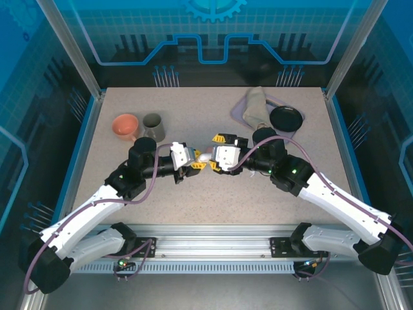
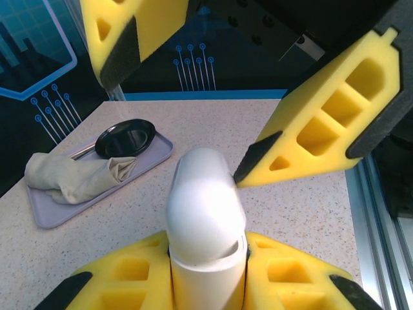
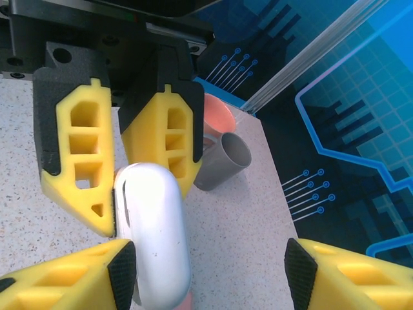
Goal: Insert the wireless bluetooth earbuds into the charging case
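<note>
The charging case (image 2: pixel 205 206) is a smooth, glossy white plastic pebble with rounded ends and a thin seam where the lid meets the body. It sits over the middle of the bench (image 1: pixel 213 200), clenched in the jaws of the left gripper (image 1: pixel 195 163). That gripper's yellow fingers (image 2: pixel 132 281), moulded with hollow pockets and tipped with matte black pads, press its two sides. The domed end sticks out beyond them.

The right gripper (image 1: pixel 215 157) faces it from the other side with its jaws released and spread wide. One black-padded tip lies just beside the dome, though I cannot tell whether it touches. The other tip stands well apart. In the right wrist view a small salmon-pink patch shows at the case's lower end, too little to tell what it is.

The bench top is matte, speckled beige and stone-like, with a blue rim and bare aluminium posts at its edges.

- **Back left:** a round salmon bowl (image 1: pixel 126 126) and a plain grey cup (image 1: pixel 153 126) stand just beside each other.
- **Back right:** a lilac tray (image 1: pixel 240 115) with rounded corners carries a crumpled beige cloth (image 1: pixel 255 103) and a shallow, glossy black dish (image 1: pixel 286 119). The right arm's wrist is close to the tray's near edge.

Bare bench lies between the grippers and the near rail, and at the back between the cup and the tray.
</note>
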Action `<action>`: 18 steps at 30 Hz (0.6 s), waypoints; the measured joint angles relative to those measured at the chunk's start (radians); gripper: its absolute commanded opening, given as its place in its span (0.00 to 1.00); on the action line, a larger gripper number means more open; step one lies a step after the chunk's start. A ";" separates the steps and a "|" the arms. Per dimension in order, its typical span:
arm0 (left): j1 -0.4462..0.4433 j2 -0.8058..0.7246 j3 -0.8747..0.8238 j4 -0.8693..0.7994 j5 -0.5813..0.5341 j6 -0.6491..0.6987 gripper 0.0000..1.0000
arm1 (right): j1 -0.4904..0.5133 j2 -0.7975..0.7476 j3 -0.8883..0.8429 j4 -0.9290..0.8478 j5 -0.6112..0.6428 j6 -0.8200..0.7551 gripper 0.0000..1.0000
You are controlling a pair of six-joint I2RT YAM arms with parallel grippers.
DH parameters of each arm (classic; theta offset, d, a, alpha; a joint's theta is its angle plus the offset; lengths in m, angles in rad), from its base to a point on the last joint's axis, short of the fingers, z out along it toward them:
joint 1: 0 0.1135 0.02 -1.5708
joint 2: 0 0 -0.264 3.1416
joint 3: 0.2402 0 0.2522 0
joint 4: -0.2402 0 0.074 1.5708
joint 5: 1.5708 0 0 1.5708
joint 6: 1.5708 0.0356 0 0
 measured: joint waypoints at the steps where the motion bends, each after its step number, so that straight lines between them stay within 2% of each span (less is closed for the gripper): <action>1: 0.000 0.000 0.000 -0.001 -0.002 0.000 0.00 | 0.000 0.000 0.002 0.000 0.003 0.001 0.65; 14: -0.008 0.000 0.000 -0.018 -0.001 0.015 0.00 | -0.028 -0.010 0.020 -0.004 0.045 0.043 0.67; 18: -0.008 0.000 0.000 -0.013 -0.002 0.014 0.00 | -0.074 -0.072 0.002 -0.006 0.038 0.090 0.74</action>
